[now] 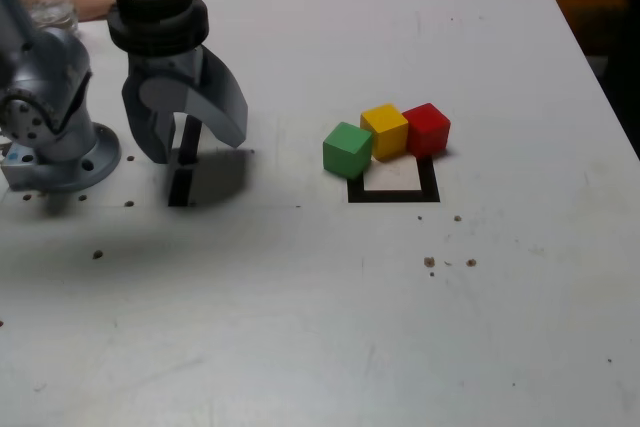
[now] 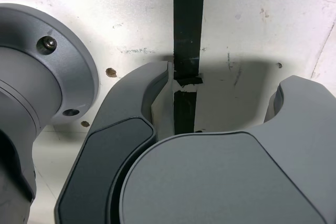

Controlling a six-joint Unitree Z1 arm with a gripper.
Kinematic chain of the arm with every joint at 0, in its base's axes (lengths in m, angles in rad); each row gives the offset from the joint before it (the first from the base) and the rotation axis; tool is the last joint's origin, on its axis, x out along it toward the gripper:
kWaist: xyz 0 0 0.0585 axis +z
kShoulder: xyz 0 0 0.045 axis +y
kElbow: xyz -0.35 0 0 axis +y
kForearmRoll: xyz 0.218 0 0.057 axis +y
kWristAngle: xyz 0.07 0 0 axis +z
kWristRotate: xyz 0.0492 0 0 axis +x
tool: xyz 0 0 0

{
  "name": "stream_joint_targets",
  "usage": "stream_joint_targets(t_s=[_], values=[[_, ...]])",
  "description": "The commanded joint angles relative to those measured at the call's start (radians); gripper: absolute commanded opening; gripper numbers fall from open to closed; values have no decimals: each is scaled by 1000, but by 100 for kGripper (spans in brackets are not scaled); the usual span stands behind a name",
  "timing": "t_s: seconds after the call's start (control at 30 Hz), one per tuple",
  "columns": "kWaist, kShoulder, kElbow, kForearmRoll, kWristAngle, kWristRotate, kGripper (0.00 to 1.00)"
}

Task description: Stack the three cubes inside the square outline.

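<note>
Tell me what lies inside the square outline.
Inside the square outline, bare white tabletop shows in the front part. The far side is covered by the green cube, yellow cube and red cube, so what lies behind them cannot be seen.

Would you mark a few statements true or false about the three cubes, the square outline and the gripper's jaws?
1. The jaws are closed on a cube. False: they stand apart with nothing between them.
2. The yellow cube sits between the green cube and the red cube. True.
3. The three cubes are already stacked. False: they sit side by side on the table.
4. The square outline is black. True.
5. The red cube is the nearest of the three to the arm's base. False: the green one is.
</note>
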Motion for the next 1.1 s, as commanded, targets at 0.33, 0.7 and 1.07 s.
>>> stream_joint_targets(t_s=[0.33,0.7,1.07], values=[[-1,-4,7,-18,16,-1,76],[-1,-6,-67,74,57,-24,81],[-6,40,-353,277,97,-63,90]])
